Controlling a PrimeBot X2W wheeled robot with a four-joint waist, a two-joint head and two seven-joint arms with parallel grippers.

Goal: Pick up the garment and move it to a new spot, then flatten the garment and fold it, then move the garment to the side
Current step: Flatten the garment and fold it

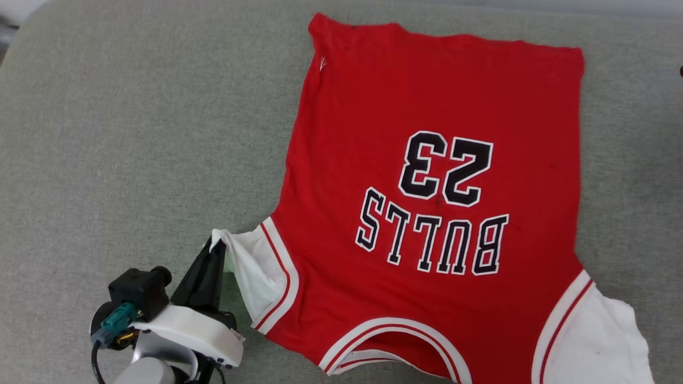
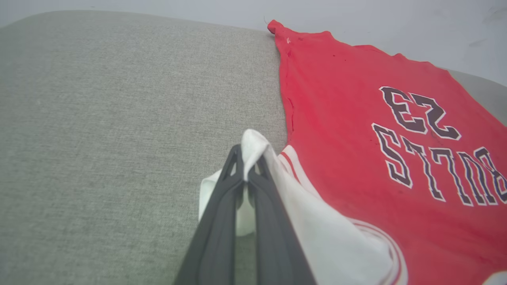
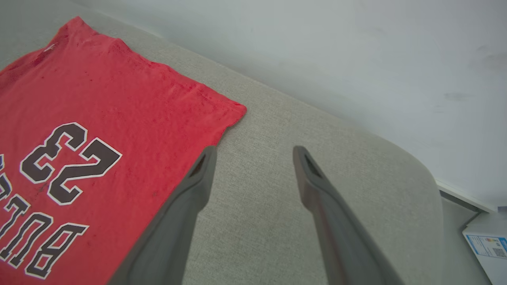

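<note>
1. The grey padded surface [image 1: 133,133] carried it all, and the garment [image 1: 427,160] lay spread across it, lettering up, collar toward the robot, hem at the far side.
2. Flattening looked to be the step in hand: the red body lay mostly smooth, and no fold had been made yet.
3. The right claw [image 3: 253,152] hung with its fingers wide apart high off to the right of the garment, holding nothing.
4. The left claw [image 1: 216,250] was clamped on the tip of the white sleeve [image 1: 256,272], which sat bunched.
5. Next, probably: draw that sleeve outward until flat, then release before folding.
</note>
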